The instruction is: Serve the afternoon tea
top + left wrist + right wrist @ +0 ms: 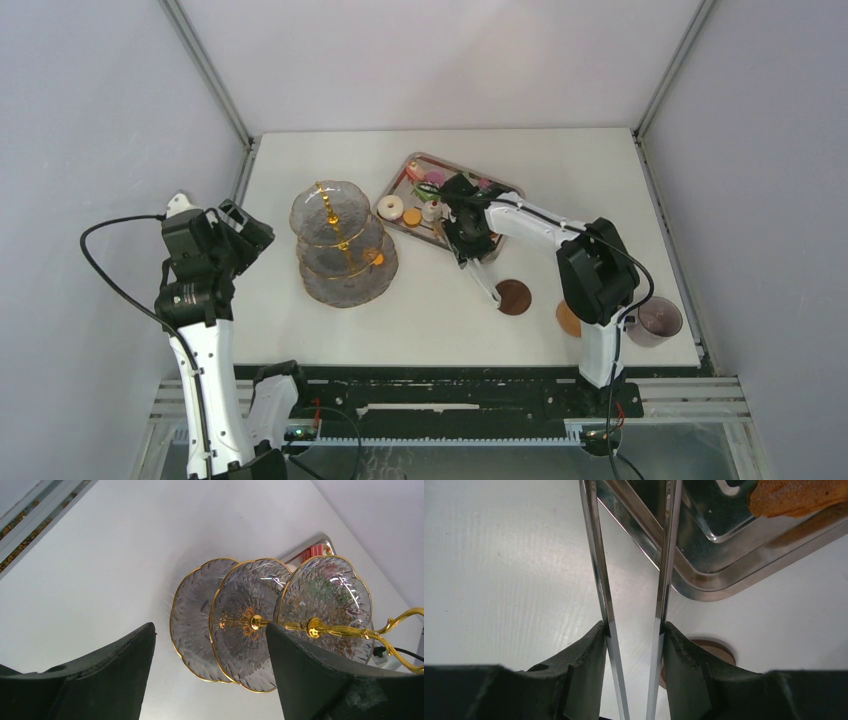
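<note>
The three-tier glass stand (340,242) with its gold pole stands left of centre, and an orange cookie (377,258) lies on its bottom tier. The stand fills the middle and right of the left wrist view (280,615). A white ring donut (390,208), another orange cookie (412,216) and small cakes (430,182) lie on the steel tray (500,192). My right gripper (466,243) is shut on the long metal tongs (485,282) at the tray's near edge. In the right wrist view the gripper (634,630) pinches both tong arms (596,555). My left gripper (240,230) is open and empty, left of the stand.
Two brown coasters (514,297) (568,318) lie on the table in front of the right arm. A cup (658,320) stands at the near right. The right wrist view shows the tray corner (704,580), a cookie (794,497) and a coaster (716,652).
</note>
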Motion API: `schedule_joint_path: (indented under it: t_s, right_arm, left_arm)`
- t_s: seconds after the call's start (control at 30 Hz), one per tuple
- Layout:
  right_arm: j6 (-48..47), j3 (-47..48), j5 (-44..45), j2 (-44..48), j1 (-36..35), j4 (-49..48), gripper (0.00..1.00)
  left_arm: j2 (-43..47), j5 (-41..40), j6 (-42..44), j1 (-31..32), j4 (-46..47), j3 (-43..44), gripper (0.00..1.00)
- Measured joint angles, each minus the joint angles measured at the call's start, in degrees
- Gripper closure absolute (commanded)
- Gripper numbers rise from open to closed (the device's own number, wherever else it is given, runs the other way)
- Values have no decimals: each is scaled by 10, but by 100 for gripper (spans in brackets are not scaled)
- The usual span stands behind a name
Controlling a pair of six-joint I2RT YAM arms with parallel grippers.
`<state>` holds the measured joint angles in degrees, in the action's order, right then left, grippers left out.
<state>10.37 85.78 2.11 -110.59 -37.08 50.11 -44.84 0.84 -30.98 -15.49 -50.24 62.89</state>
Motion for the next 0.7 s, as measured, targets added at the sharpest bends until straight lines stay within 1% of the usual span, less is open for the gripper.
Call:
schedule_joint_path:
  t_s: [0.37,0.7]
  right_arm:
    - [0,-17,-11,31,5,-4,49]
    - [-3,-17,-17,29,5,-2,47]
  left_arm:
    - [0,0,0,0,0,-1,14]
    - [5,0,0,0,1,-1,15]
